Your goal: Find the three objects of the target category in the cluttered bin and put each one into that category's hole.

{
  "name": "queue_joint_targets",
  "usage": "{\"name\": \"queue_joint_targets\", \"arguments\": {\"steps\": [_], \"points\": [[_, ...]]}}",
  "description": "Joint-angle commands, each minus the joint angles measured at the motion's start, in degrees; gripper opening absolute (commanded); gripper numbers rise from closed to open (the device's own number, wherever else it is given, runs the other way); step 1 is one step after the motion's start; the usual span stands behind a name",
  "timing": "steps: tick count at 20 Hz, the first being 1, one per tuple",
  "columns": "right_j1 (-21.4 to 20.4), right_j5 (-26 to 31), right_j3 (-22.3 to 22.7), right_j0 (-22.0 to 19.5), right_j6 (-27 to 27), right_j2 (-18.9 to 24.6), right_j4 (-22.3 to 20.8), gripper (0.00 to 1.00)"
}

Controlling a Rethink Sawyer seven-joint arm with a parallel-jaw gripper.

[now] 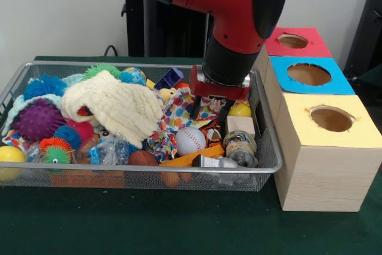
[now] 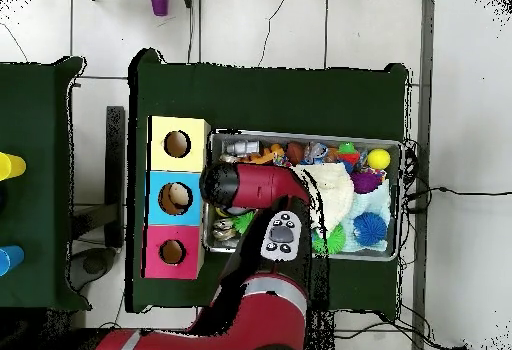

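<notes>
The wire mesh bin (image 1: 149, 170) sits on the green table and is full of toys; in the overhead view its rim (image 2: 300, 134) lies right of the three boxes. The hole (image 1: 292, 41) in the red-topped box is the one farthest from the camera in the front view, and it also shows in the overhead view (image 2: 172, 252). My gripper (image 1: 210, 114) is open. It hangs low over the bin's right end, above a patterned cloth (image 1: 182, 108), holding nothing. In the overhead view the arm (image 2: 250, 186) hides it.
A baseball (image 1: 190, 140), a wooden block (image 1: 240, 125) and a yellow ball (image 1: 240, 110) lie near the gripper. A cream knitted cloth (image 1: 113, 106) and spiky balls (image 1: 37, 119) fill the left. The blue-topped hole (image 1: 308, 74) and the yellow-topped hole (image 1: 331, 117) are nearer the camera.
</notes>
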Motion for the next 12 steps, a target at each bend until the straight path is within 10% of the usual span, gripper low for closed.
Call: {"name": "queue_joint_targets", "arguments": {"steps": [1,12], "points": [[5.2,-4.3,-1.6,-0.6,14.9,2.5,3.1,1.00],[8.5,-7.7,-3.1,-0.6,15.0,2.4,4.3,1.00]]}}
